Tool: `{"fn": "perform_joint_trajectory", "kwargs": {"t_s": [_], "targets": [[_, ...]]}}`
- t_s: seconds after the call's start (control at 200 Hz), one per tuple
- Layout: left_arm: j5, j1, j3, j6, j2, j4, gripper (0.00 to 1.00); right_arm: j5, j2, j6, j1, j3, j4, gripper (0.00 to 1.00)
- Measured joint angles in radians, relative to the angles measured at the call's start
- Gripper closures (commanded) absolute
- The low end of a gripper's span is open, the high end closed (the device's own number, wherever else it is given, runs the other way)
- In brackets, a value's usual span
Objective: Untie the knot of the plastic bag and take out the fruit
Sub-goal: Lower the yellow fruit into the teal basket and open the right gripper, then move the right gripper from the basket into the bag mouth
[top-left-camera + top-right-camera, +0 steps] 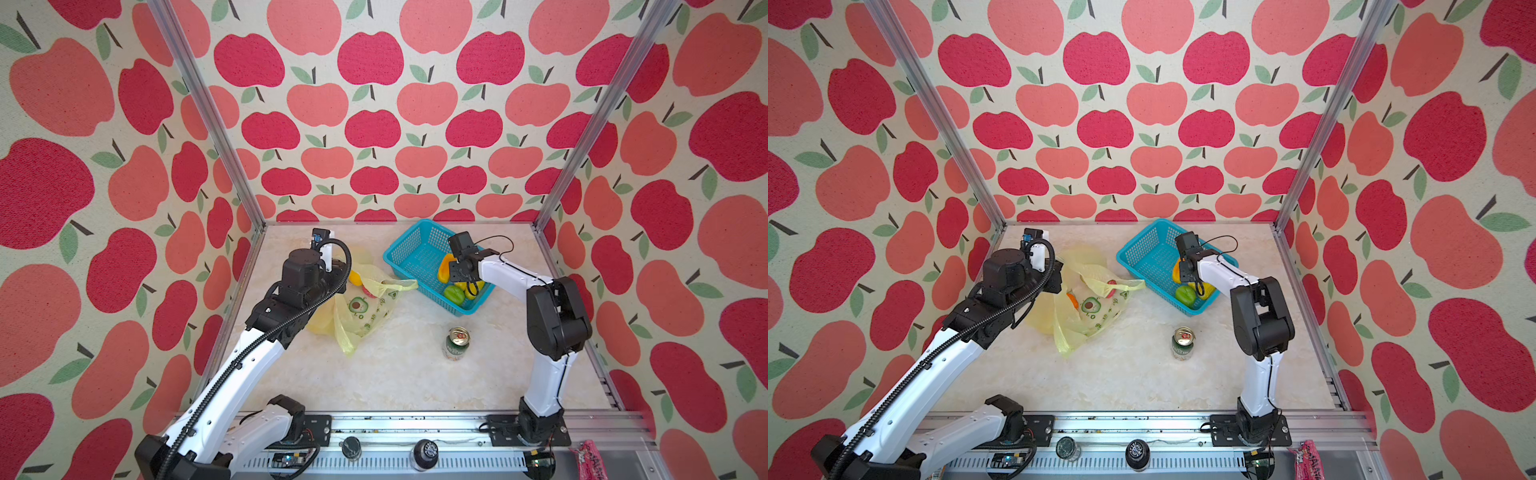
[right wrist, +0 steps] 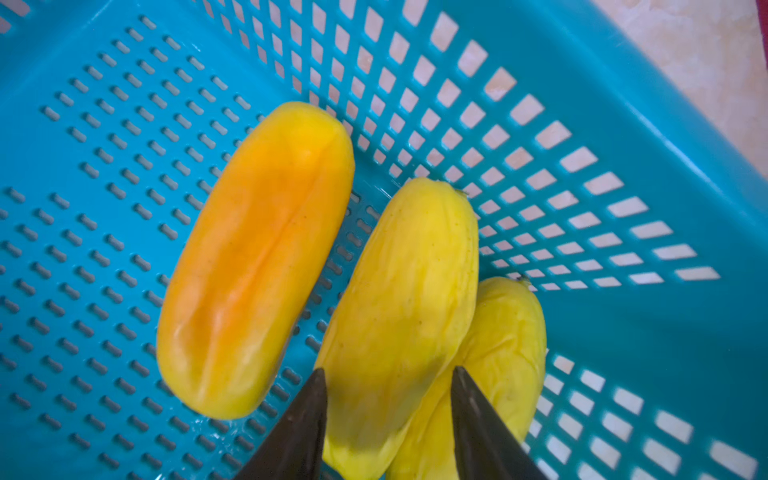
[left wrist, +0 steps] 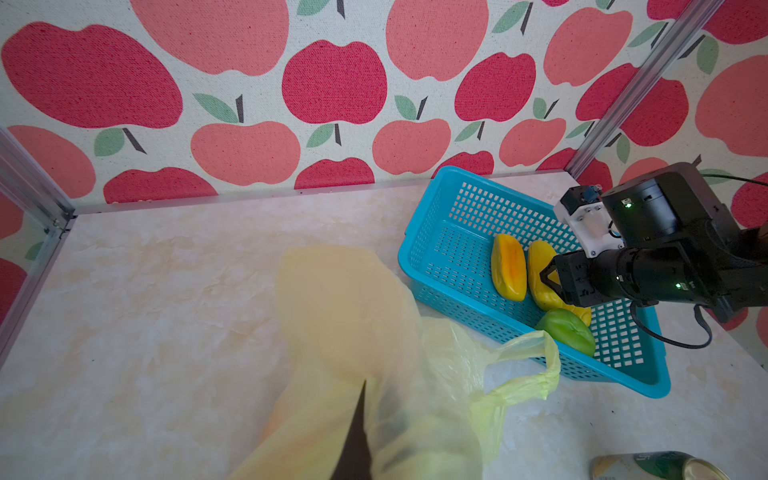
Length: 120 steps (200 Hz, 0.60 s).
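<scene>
The plastic bag [image 1: 361, 316] lay toward the far-left corner of the table [image 1: 395, 382]. No tied knot showed, and one handle loop [image 3: 519, 388] lay slack just beside the teal basket [image 1: 399, 243]. The left fingers [image 3: 356, 432] were closed, apparently pinching bag film that rose in front of them. The right fingers [image 2: 295, 440] stood partly apart inside the basket, straddling a lumpy yellow fruit [image 2: 407, 291]; whether they pressed it could not be determined. A yellow-orange piece [image 2: 257, 257] and a green piece [image 3: 569, 336] also lay in the basket, and a pink-red piece [image 1: 1111, 288] lay at the bag's mouth. Recommended procedure: part the right fingers fully, rise vertically above the basket rim, then cross to the bag mouth. That route appeared short and unobstructed. The can [image 1: 456, 343] stood well apart toward the near edge, and the nearest strip of the table was bare.
</scene>
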Motion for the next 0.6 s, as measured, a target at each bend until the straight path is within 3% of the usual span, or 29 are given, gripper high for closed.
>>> {"fn": "perform_joint_trajectory", "kwargs": {"t_s": [0.265, 0.36, 0.495, 0.6], "targets": [[0.000, 0.000, 0.000, 0.000, 0.000, 0.000, 1.00, -0.002, -0.090, -0.018, 0.065, -0.059, 0.044, 0.57], [0.000, 0.000, 0.000, 0.000, 0.000, 0.000, 1.00, -0.024, -0.157, -0.026, 0.085, -0.110, 0.089, 0.51], [0.000, 0.000, 0.000, 0.000, 0.000, 0.000, 1.00, -0.080, -0.352, -0.064, 0.148, -0.269, 0.214, 0.44], [0.000, 0.000, 0.000, 0.000, 0.002, 0.000, 1.00, -0.126, -0.571, -0.142, 0.275, -0.426, 0.362, 0.36]]}}
